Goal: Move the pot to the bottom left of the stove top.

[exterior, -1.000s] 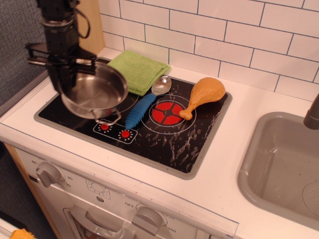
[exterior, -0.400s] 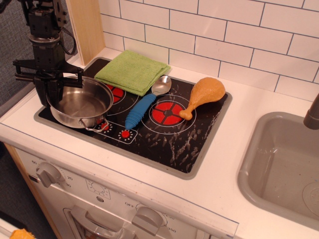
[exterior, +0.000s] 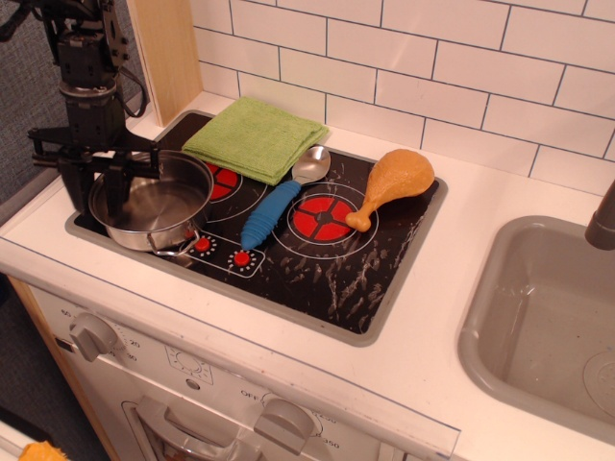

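Observation:
The shiny steel pot [exterior: 159,206] sits upright on the near left corner of the black stove top [exterior: 327,274], over the left burner and next to the red knob marks. One wire handle points to the front right. My gripper [exterior: 93,195] reaches down from above at the pot's left side. Its fingers stand apart astride the left rim, one finger [exterior: 69,188] outside the pot and one inside. They do not seem to clamp the rim.
A blue-handled silver spoon [exterior: 274,206] lies just right of the pot. A green cloth [exterior: 255,137] covers the stove's back left. An orange toy drumstick [exterior: 394,182] lies by the right burner. A grey sink [exterior: 548,317] is at far right. A wooden panel [exterior: 168,58] stands behind the arm.
The pot was held tilted above the stove, then came down and to the left onto the near left corner. The fingers now stand wider apart at the rim.

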You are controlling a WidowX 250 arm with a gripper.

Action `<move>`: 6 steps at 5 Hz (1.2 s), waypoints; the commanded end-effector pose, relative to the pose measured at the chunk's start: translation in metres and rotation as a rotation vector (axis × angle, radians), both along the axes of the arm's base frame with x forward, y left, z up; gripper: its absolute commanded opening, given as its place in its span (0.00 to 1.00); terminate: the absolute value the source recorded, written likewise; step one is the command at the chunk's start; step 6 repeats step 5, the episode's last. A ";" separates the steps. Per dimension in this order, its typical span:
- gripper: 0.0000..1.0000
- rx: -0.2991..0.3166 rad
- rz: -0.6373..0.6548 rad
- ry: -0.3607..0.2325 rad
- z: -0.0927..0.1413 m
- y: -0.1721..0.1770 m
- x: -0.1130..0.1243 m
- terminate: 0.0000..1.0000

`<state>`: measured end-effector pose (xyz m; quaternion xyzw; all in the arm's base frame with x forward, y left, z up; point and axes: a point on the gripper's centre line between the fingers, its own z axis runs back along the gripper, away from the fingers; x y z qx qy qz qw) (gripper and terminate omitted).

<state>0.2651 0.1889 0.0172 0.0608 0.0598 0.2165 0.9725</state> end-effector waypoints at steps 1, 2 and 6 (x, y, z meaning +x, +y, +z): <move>1.00 0.104 -0.147 -0.205 0.070 -0.016 -0.005 0.00; 1.00 0.095 -0.198 -0.228 0.078 -0.024 -0.005 0.00; 1.00 0.093 -0.247 -0.213 0.075 -0.031 -0.001 1.00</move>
